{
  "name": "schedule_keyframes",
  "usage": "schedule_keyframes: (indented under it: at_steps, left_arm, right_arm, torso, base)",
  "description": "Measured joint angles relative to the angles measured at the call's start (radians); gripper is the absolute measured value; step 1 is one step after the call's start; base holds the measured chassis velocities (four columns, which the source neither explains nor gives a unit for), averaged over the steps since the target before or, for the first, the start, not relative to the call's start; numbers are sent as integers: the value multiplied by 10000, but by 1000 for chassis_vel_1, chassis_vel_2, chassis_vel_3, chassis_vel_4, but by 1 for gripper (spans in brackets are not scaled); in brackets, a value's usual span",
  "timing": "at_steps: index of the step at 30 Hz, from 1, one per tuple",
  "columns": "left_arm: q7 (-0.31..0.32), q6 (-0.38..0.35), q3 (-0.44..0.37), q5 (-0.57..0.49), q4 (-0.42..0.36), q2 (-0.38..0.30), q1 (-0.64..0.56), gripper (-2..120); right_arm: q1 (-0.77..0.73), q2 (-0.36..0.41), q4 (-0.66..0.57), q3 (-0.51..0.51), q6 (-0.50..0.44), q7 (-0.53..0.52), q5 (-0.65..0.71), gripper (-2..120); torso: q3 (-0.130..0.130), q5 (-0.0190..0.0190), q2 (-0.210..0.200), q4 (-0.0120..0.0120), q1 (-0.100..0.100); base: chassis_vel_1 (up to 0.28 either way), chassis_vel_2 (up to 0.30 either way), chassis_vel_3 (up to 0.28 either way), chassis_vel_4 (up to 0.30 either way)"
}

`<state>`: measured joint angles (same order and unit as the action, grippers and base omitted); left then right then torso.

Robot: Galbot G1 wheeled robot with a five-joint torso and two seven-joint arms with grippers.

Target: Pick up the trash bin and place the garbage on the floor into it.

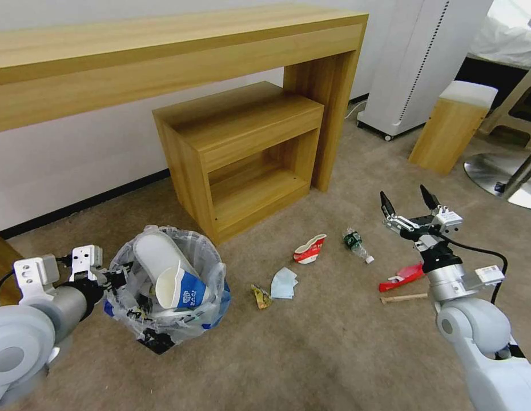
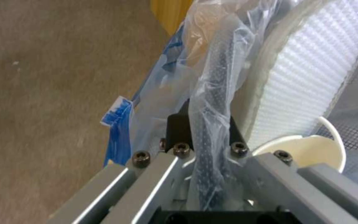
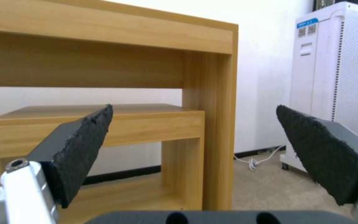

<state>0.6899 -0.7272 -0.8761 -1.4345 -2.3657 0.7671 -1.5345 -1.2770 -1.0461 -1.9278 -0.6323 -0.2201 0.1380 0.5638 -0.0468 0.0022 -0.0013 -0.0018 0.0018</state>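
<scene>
At the lower left of the head view the left tool [image 1: 114,274] is clamped on the rim of the one trash bin [image 1: 163,319], a black bin lined with a crinkly clear bag; in the left wrist view its fingers [image 2: 179,130] pinch the bag-covered rim between them. Inside the bin sit one white slipper [image 1: 157,251] and one blue-white paper cup [image 1: 182,291]. At the lower right the right tool [image 1: 411,208] hangs above the carpet with its two fingers spread wide and nothing between them; the right wrist view shows the two black pads [image 3: 84,146] well apart.

Six pieces of garbage lie on the floor in the middle of the frame. Nearest, just beside the right arm, are one wooden stick [image 1: 403,298] and one red wrapper [image 1: 401,277]. Left of those, near the bin, lie one small yellowish wrapper [image 1: 261,297] and one pale blue mask [image 1: 284,283], just beside each other. A little farther up are one crushed red-white bowl [image 1: 309,249] and one small bottle [image 1: 357,244].

Behind them one low wooden shelf unit [image 1: 242,154] stands under one long wooden surface [image 1: 163,63] against the wall. At the upper right stand one white appliance [image 1: 425,63] and one wooden stool [image 1: 451,128]
</scene>
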Motion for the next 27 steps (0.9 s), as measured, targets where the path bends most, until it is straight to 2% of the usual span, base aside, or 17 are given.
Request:
schedule_keyframes:
  at_steps: [9, 18, 21, 22, 24, 25, 27]
  left_arm:
    - [-5, 0, -28, -16, 7, -30, 14, 1]
    - [103, -25, -42, -14, 179, -35, 77, 1]
    - [260, -71, -74, -113, 188, -61, 83, 1]
    - [260, -71, -74, -113, 188, -61, 83, 1]
    - [277, -74, -74, -143, 188, -77, 86, 1]
    - [277, -74, -74, -143, 188, -77, 86, 1]
    - [289, -76, -71, -149, 172, -91, 93, 1]
  right_arm:
    - [73, 31, 36, 56, -82, -1, 40, 100]
    - [94, 281, 173, 414, 297, -208, -71, 100]
    - [170, 764, 130, 906, 2326, 55, 141, 100]
    - [170, 764, 130, 906, 2326, 55, 141, 100]
    - [364, 1074, 117, 1458, 3849, 6, 779, 100]
    - [364, 1074, 117, 1458, 3849, 6, 779, 100]
    - [690, 1239, 271, 2016, 5031, -22, 1192, 100]
  torso:
    - [-2, 1, 0, 4, 3]
    - [1, 0, 0, -1, 1]
    - [2, 0, 0, 0, -1]
    - [2, 0, 0, 0, -1]
    - [0, -1, 0, -2, 0]
    - [0, -1, 0, -2, 0]
    - [1, -1, 0, 0, 0]
  base:
    - [-217, 220, 225, -204]
    - [-55, 57, 44, -46]
    - [0, 0, 0, 0]
    - [0, 0, 0, 0]
    - [0, 0, 0, 0]
    - [0, 0, 0, 0]
    - [0, 0, 0, 0]
